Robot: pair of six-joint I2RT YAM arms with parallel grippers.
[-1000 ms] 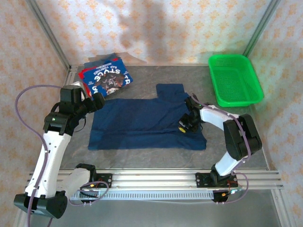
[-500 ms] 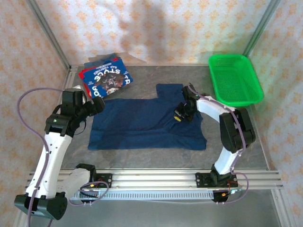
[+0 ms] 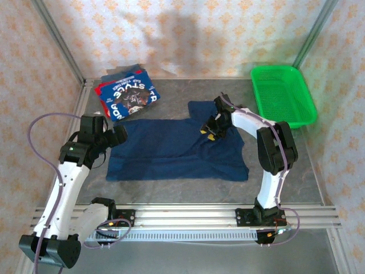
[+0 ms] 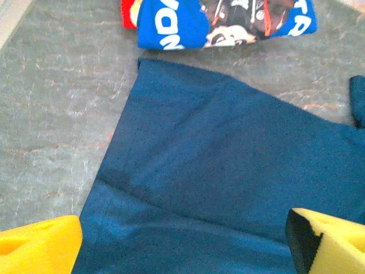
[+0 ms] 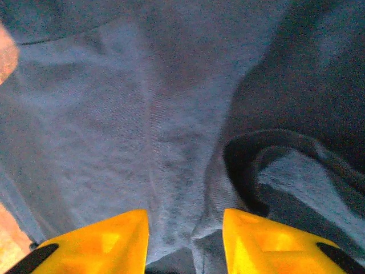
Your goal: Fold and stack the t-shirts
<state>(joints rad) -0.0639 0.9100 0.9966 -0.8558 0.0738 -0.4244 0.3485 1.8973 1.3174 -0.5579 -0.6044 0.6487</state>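
A dark navy t-shirt (image 3: 171, 151) lies spread flat across the middle of the grey bench (image 3: 182, 90), one short sleeve (image 3: 204, 108) sticking out toward 12 o'clock. Up at 10 o'clock from it sit the folded t-shirts (image 3: 126, 96), a blue one with white lettering and a cartoon print on top and a red edge showing beneath. They lie just beyond the navy cloth's far corner. A green mesh basket (image 3: 283, 97) stands well apart at 2 o'clock.

The left end effector (image 3: 118, 135) hangs at the navy shirt's 9 o'clock edge. Its yellow fingers (image 4: 40, 242) are spread wide with nothing between them but the cloth below.

The right end effector (image 3: 207, 130) is low over the shirt at about 1 o'clock, just below the sleeve. Its fingers (image 5: 97, 242) stand partly apart, and a rumpled ridge of navy cloth lies in the gap, unpinched.
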